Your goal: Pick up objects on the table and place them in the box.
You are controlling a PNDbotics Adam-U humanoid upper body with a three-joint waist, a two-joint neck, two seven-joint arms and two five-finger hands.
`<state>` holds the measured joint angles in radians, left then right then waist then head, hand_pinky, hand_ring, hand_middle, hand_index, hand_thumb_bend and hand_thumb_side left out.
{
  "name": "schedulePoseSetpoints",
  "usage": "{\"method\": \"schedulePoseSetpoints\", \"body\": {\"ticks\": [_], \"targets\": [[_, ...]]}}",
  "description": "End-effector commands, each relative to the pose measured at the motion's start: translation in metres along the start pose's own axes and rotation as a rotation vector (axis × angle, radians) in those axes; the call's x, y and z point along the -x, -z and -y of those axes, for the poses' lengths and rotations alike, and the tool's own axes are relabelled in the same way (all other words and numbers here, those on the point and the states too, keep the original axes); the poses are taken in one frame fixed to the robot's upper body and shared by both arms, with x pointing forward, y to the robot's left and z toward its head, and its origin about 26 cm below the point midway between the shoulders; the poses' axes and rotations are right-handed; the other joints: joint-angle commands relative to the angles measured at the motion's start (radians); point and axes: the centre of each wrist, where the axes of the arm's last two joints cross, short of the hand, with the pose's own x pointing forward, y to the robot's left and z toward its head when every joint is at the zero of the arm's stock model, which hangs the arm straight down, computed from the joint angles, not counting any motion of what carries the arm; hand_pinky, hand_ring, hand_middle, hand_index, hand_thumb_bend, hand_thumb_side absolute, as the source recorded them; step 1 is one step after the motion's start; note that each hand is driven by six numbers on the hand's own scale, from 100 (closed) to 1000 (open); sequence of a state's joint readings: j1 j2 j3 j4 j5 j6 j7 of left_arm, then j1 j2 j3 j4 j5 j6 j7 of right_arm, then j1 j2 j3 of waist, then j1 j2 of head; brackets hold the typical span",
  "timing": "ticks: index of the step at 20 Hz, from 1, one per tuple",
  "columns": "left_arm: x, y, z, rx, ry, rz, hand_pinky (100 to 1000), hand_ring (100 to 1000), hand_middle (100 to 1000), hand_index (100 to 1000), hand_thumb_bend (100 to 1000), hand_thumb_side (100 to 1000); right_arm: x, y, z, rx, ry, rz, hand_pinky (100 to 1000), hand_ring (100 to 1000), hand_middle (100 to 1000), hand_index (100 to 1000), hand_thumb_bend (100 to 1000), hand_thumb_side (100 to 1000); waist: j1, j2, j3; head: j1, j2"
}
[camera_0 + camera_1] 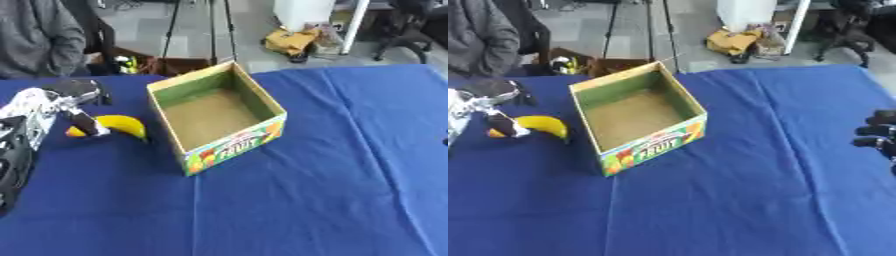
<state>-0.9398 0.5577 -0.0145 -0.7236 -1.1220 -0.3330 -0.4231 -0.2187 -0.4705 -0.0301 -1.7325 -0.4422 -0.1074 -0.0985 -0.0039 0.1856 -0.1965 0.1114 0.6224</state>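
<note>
A yellow banana lies on the blue tablecloth, left of the box. My left hand reaches in from the left edge, fingers spread. One dark finger lies across the banana's left end, and the other fingers stand above and behind it. A small orange patch shows at that end. The open cardboard fruit box stands mid-table with nothing inside. My right hand shows only as relaxed dark fingers at the right edge, far from the box.
The table's far edge runs just behind the box. Beyond it are a brown carton, tripod legs and a seated person in grey at far left. Bare blue cloth fills the front and right.
</note>
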Motion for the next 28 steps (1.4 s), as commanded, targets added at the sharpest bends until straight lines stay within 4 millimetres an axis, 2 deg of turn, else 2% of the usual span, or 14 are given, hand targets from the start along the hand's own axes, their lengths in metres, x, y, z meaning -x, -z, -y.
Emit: {"method": "schedulePoseSetpoints", "body": {"ticks": [1, 19, 28], "targets": [[0.01, -0.007, -0.012, -0.007, -0.018, -0.017, 742, 702, 677, 755, 686, 384, -0.007, 0.003, 0.002, -0.006, -0.004, 0.023, 558, 589, 575, 648, 100, 604, -0.001, -0.013, -0.001, 0.002, -0.002], [0.009, -0.006, -0.005, 0.014, -0.014, -0.032, 746, 706, 687, 761, 683, 395, -0.006, 0.003, 0.001, -0.01, -0.001, 0.023, 559, 589, 574, 648, 100, 603, 0.003, -0.005, -0.012, 0.005, -0.006], [0.008, -0.004, -0.001, 0.027, -0.011, -0.033, 737, 686, 674, 752, 613, 388, -0.006, 0.004, 0.001, -0.012, -0.001, 0.023, 559, 589, 574, 649, 100, 603, 0.005, 0.0, -0.017, 0.006, -0.009]]}}
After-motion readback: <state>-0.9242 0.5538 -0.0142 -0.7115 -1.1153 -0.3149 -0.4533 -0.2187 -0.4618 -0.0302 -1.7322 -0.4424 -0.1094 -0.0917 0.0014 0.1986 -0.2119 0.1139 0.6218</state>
